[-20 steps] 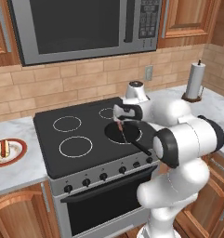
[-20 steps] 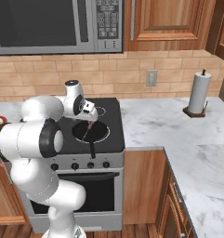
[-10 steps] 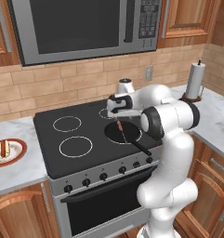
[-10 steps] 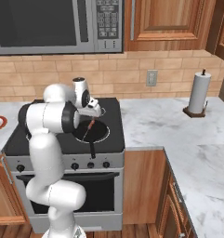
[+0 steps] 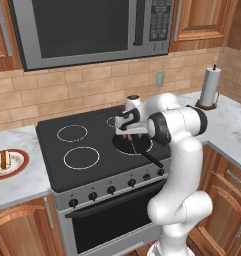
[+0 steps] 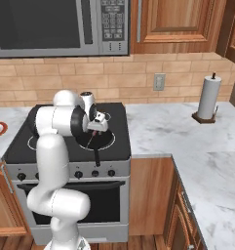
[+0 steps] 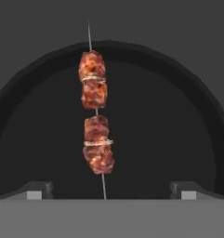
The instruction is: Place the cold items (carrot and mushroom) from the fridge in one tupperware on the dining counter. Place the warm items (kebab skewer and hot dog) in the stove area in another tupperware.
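The kebab skewer, a thin stick with several reddish-brown chunks, lies in a black pan on the stove's front right burner. My gripper hangs straight above it, open, one fingertip on each side of the stick and nothing between them. From the base, the gripper sits low over the pan, and so it does in the right base view, gripper over pan. The hot dog rests on a red-rimmed plate on the counter left of the stove.
The black stove top has a microwave above it. The pan's handle sticks out toward the front edge. A paper towel roll stands on the marbled counter to the right.
The arm has folded in closer and the hand has come down over the pan. The jaws have stayed open throughout.
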You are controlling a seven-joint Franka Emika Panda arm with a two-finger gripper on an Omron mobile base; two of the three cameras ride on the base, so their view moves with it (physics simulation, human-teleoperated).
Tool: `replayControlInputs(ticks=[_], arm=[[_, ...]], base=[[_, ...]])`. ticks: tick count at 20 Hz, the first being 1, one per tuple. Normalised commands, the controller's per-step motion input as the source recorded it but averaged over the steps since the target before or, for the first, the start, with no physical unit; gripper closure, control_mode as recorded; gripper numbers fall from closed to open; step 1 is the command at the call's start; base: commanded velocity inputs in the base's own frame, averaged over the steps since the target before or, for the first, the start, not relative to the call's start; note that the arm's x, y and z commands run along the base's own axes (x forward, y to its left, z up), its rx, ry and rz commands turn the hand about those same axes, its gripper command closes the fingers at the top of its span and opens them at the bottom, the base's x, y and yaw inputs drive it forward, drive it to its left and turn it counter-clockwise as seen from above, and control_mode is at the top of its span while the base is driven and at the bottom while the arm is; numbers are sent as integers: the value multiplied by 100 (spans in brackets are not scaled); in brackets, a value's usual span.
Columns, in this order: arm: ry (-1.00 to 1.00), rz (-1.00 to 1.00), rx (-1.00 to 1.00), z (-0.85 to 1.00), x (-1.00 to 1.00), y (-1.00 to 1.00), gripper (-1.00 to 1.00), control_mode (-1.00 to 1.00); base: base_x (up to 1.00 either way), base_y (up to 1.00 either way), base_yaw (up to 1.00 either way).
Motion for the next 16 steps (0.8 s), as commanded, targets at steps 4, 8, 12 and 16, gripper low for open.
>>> replayControlInputs(ticks=[4,8,12,16], arm=[[0,0,0,-29,0,-1,-100,-100],[0,0,0,-10,16,4,-100,-100],[0,0,0,-21,24,1,-100,-100],[0,0,0,-20,23,0,-100,-100]], base=[[0,0,0],[0,0,0],[0,0,0],[0,0,0]])
